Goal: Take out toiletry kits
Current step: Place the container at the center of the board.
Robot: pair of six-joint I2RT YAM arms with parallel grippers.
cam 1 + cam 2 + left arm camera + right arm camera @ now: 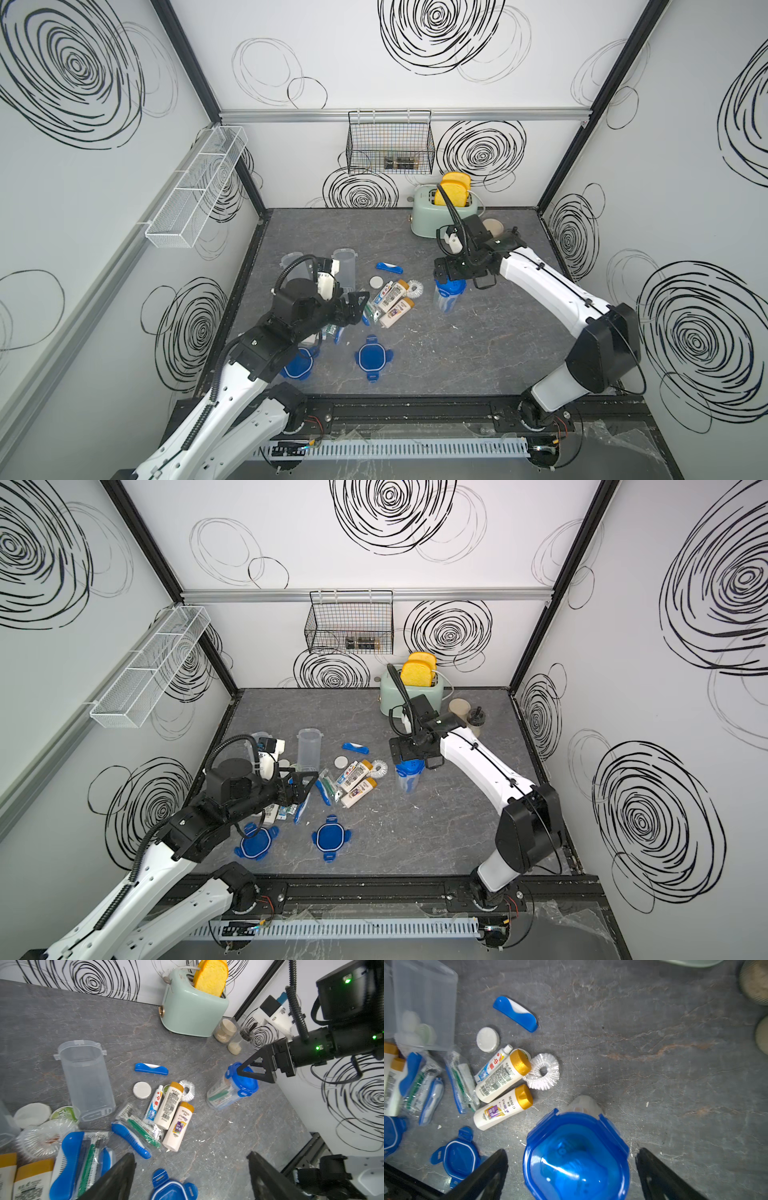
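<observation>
One toiletry kit lies spilled mid-table in both top views: two cream bottles with tan caps, a toothpaste tube, a blue toothbrush case, a round white tin and wrapped bits. More kit pieces lie under my left arm. My left gripper hangs open just left of the spilled kit, holding nothing. My right gripper is open above a standing clear container with its blue lid clipped on; its fingers flank the lid with gaps. Toiletries show through this container's wall.
Two empty clear containers lie at the left. Two loose blue lids rest near the front. A mint toaster with yellow bread and two beige-filled jars stand at the back right.
</observation>
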